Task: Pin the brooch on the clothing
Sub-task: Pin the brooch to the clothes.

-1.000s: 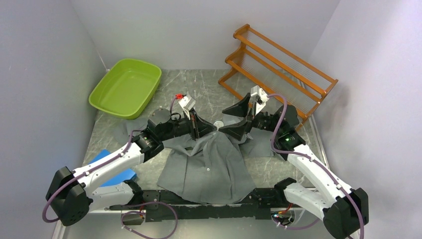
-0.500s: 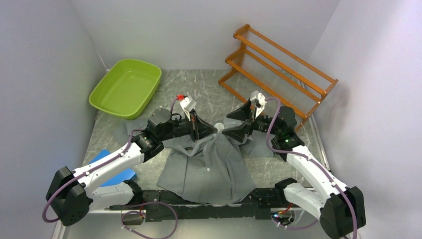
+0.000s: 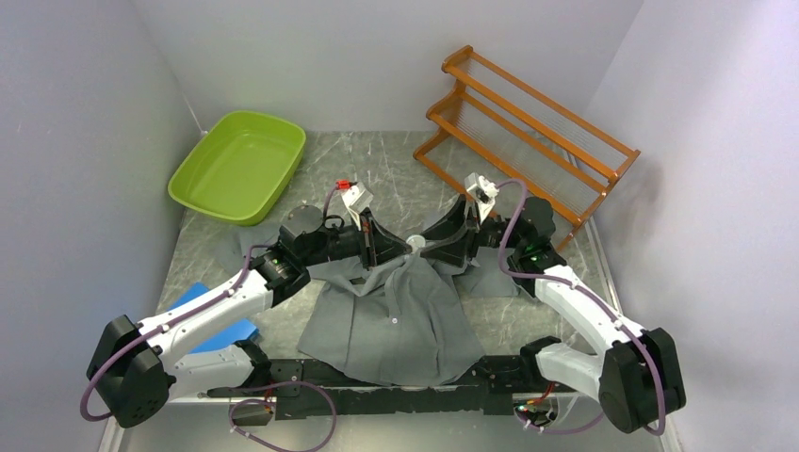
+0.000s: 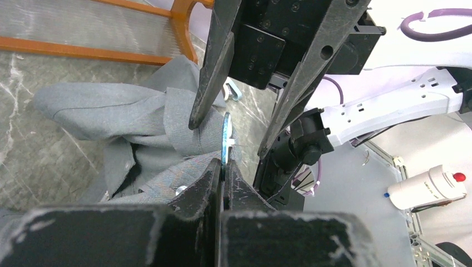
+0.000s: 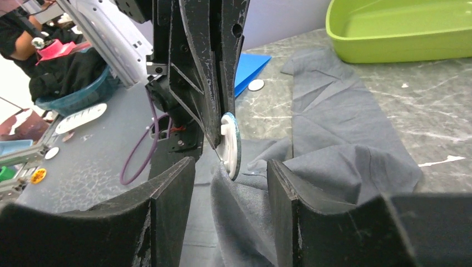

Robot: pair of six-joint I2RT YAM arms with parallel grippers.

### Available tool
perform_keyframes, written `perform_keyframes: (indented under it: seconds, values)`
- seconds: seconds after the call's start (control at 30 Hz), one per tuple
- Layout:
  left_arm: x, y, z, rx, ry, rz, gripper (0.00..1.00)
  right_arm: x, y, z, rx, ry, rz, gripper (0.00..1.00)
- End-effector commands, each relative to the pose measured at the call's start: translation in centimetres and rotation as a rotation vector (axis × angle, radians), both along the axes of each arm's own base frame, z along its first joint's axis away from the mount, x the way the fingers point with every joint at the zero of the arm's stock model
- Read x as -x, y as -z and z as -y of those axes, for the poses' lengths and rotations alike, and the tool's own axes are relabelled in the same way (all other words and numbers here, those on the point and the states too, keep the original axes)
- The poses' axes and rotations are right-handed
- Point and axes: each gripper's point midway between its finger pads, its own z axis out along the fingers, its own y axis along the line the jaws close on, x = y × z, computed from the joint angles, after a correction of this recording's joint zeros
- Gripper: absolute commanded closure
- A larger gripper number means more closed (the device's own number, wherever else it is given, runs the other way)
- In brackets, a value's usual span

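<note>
Left claw (image 4: 222, 166): clenched on round white blue-edged brooch (image 5: 230, 146). Right claw (image 5: 231, 167): released, fingers flanking brooch. Dark-grey button-up shirt (image 3: 391, 320): peaked up at both claw tips, rest spread below on grey marbled tabletop (image 3: 396, 169).

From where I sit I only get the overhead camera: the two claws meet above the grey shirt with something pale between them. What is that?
Observer: The right wrist view shows a round white brooch, a disc on edge, pinched by the shut left gripper.
Visitor: Is the other claw gripping it too?
Observer: No. In the left wrist view the right gripper is open, one finger on either side of the brooch, clear of it.
Visitor: And the shirt?
Observer: The right wrist view shows the dark-grey shirt bunched up to the brooch's lower edge.
</note>
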Motion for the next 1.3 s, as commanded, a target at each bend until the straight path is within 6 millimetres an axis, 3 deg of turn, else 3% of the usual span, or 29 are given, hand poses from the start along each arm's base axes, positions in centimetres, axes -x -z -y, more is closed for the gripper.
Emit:
perform_keyframes:
  seconds: [0.0, 0.27, 0.93, 0.97, 1.13, 1.2, 1.27]
  values:
    - [0.7, -2.7, 0.0, 0.057, 0.034, 0.069, 0.97, 0.5, -2.2, -0.2, -0.030, -0.057, 0.080, 0.48]
    - [0.7, -2.7, 0.1, 0.054, 0.035, 0.066, 0.97, 0.0, -2.1, -1.2, -0.004, -0.079, 0.040, 0.53]
    - [0.6, -2.9, 0.0, 0.056, 0.029, 0.070, 0.97, -0.5, -1.0, -1.9, 0.037, -0.082, 0.021, 0.87]
    - [0.6, -3.0, 0.0, 0.056, 0.027, 0.072, 0.97, -0.5, -1.0, -1.9, 0.037, -0.083, 0.022, 0.86]
    - [0.6, -3.0, -0.1, 0.055, 0.022, 0.072, 0.97, 0.1, -1.0, -1.4, 0.030, -0.067, 0.046, 0.52]
    - [0.7, -3.1, -0.2, 0.057, 0.023, 0.073, 0.97, 0.3, -1.2, -1.2, 0.024, -0.057, 0.057, 0.47]
    - [0.7, -3.0, -0.1, 0.058, 0.024, 0.072, 0.97, 0.4, -1.5, -1.0, 0.018, -0.053, 0.068, 0.49]
